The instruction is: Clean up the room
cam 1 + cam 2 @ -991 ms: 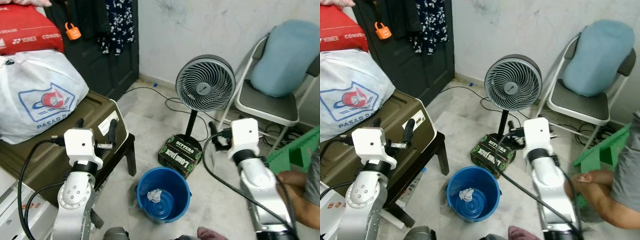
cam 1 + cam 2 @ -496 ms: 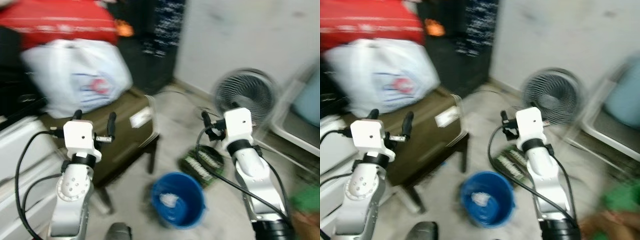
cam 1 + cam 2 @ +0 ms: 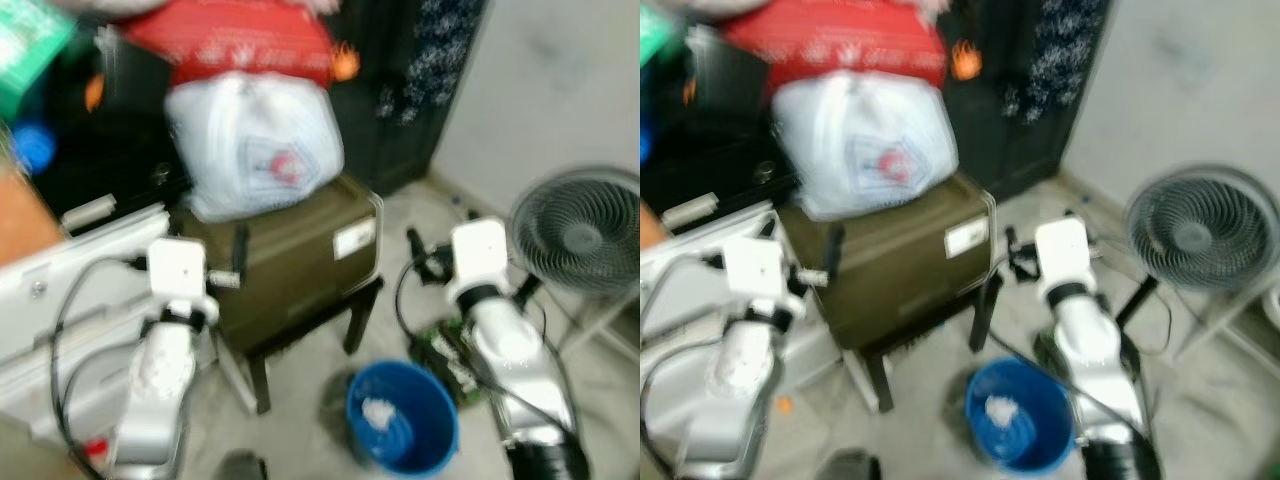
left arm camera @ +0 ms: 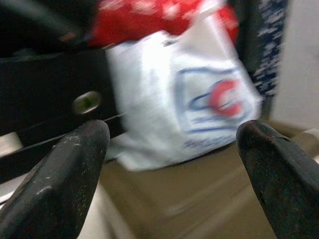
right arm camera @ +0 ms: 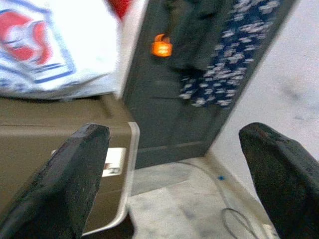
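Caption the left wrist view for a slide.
Open left claw faces a white plastic bag on an olive trunk.

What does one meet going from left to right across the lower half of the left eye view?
Left gripper → olive case → blue bucket → right gripper → standing fan.

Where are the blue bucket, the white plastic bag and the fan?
blue bucket (image 3: pixel 425 455): left eye view, on its front wall.
white plastic bag (image 3: pixel 250 150): left eye view, on its printed side.
fan (image 3: pixel 575 235): left eye view, on the grille's middle.
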